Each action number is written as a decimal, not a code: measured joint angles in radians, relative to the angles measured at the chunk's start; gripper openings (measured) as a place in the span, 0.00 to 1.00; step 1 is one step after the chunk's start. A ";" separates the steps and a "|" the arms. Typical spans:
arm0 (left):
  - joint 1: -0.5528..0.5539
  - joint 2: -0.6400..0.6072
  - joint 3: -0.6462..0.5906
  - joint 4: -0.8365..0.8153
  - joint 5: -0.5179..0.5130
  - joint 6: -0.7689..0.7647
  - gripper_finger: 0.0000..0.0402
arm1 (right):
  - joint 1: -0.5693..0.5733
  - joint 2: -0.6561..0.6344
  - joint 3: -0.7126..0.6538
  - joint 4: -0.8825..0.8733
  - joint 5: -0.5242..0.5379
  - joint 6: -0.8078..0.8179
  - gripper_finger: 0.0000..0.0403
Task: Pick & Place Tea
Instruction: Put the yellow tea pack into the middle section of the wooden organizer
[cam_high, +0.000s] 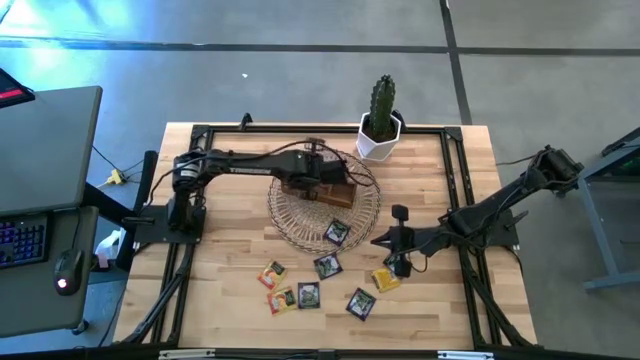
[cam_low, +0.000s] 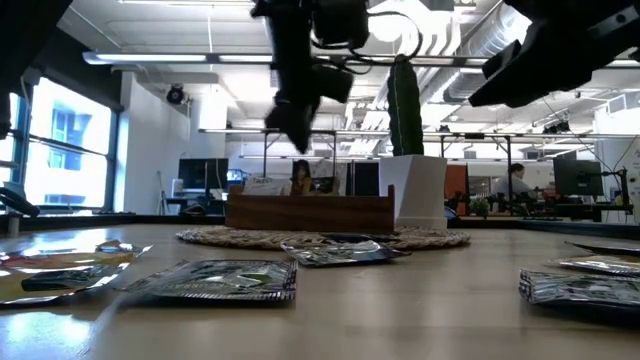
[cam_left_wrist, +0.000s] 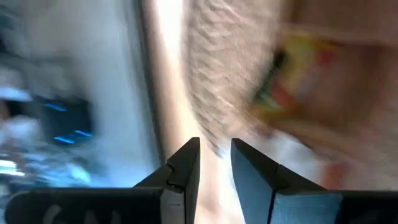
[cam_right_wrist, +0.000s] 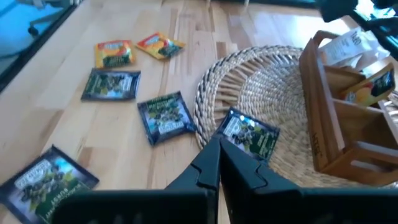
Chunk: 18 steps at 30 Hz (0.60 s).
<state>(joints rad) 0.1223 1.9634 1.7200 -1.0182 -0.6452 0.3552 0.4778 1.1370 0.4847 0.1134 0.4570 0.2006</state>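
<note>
A potted cactus (cam_high: 382, 118) stands at the table's (cam_high: 230, 260) far edge, beside the wicker basket (cam_high: 300, 222) holding a wooden box (cam_high: 322, 192)

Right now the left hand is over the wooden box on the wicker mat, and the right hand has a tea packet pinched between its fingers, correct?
Not quite. The left hand is over the wooden box on the wicker mat, but the right hand is shut on nothing. The right wrist view shows its fingers pressed together with no packet between them; the nearest tea packet lies beyond them on the mat.
</note>
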 joint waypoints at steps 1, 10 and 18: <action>0.000 -0.011 0.018 -0.063 0.050 -0.049 0.22 | 0.000 0.000 0.000 0.010 0.008 0.002 0.03; -0.036 -0.109 0.161 -0.294 0.387 -0.237 0.22 | -0.001 0.033 0.000 0.103 0.010 0.013 0.22; -0.131 -0.244 0.087 -0.343 0.497 -0.331 0.22 | -0.002 0.180 0.039 0.265 -0.035 -0.093 0.35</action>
<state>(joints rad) -0.0092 1.7191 1.8066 -1.3613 -0.1486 0.0244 0.4755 1.3174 0.5241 0.3782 0.4219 0.1072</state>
